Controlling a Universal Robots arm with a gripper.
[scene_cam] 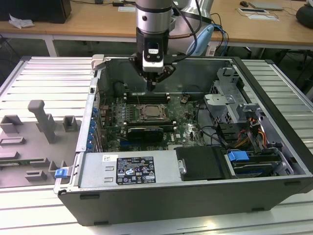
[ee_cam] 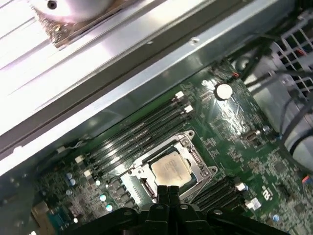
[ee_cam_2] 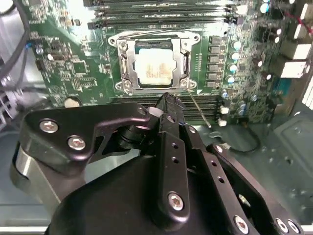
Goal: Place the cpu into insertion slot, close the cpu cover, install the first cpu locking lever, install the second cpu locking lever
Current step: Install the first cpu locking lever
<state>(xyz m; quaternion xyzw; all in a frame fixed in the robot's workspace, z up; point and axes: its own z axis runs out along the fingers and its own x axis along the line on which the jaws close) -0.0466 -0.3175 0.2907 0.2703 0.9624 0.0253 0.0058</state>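
Hovering with the gripper inside the open computer case, above the motherboard, with its fingers pinched together to a point and nothing between them. Finding the cpu already seated flat in the insertion slot, pale metal top showing through the window of the cpu cover, seemingly lying down over the chip's edges. Noting a thin wire locking lever angling off the socket's side near the tip of the gripper in the second wrist view, apparently not hooked down.

Judging that lever to be light, springy steel: stiff along its length, likely to push back under load and to slide sideways off smooth finger ends, so best met near its bent free end rather than mid-rod. Treating the chip as light, rigid and fragile underneath, and the cover as thin sheet metal with some flex; pressing on frame or lever only, never on the bare top.
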